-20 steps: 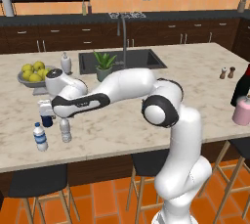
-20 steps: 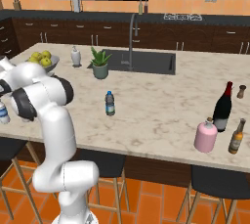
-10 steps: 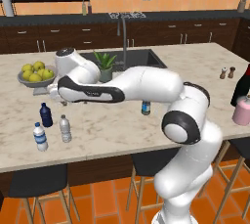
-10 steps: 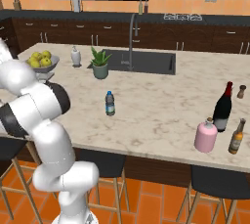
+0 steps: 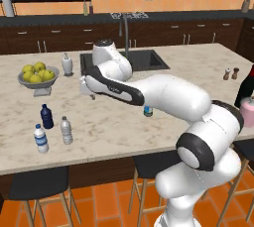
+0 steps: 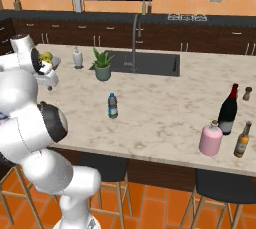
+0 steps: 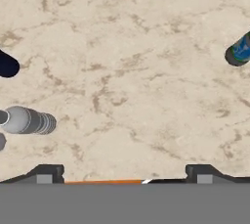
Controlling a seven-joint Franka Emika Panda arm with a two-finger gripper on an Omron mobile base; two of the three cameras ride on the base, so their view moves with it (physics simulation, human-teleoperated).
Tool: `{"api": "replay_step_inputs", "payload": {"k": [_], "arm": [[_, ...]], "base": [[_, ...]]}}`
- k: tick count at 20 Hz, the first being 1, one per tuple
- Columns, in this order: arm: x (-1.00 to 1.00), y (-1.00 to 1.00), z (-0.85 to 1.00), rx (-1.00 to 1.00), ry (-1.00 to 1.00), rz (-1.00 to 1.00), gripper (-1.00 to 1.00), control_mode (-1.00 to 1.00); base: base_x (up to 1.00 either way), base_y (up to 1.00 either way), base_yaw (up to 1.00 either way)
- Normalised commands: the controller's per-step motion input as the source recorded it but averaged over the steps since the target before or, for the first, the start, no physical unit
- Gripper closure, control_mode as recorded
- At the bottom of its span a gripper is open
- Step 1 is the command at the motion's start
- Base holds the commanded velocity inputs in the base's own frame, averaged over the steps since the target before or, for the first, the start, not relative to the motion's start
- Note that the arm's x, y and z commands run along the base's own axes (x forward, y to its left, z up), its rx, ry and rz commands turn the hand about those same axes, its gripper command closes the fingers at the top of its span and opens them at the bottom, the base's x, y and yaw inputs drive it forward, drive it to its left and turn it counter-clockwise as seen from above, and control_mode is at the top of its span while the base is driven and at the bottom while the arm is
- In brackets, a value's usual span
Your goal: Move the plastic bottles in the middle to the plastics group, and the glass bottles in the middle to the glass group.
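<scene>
End effector (image 7: 124,173) hangs wide open and empty over bare marble surface (image 7: 127,71), clear-grey bottle (image 5: 66,130) parked with the plastics, blue-label one (image 6: 113,105) waiting mid-counter.

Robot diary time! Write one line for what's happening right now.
gripper: open, empty, above counter | clear-grey bottle: beside navy bottle | blue-label bottle: mid-counter | pink bottle: by dark bottle

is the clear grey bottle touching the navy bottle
Apart. The left base view shows bare counter between the clear grey bottle and the navy bottle.
</scene>
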Motion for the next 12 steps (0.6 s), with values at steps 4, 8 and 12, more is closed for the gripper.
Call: {"api": "replay_step_inputs", "payload": {"k": [4, 8, 12], "arm": [[0.06, -1.00, 0.16, 0.06, 0.00, 0.03, -1.00, -1.00], [0.18, -1.00, 0.10, 0.07, 0.01, 0.05, -1.00, -1.00], [0.12, -1.00, 0.00, 0.01, 0.00, 0.16, -1.00, -1.00]], "base": [[0.00, 0.00, 0.00], [0.00, 0.00, 0.00], [0.00, 0.00, 0.00]]}}
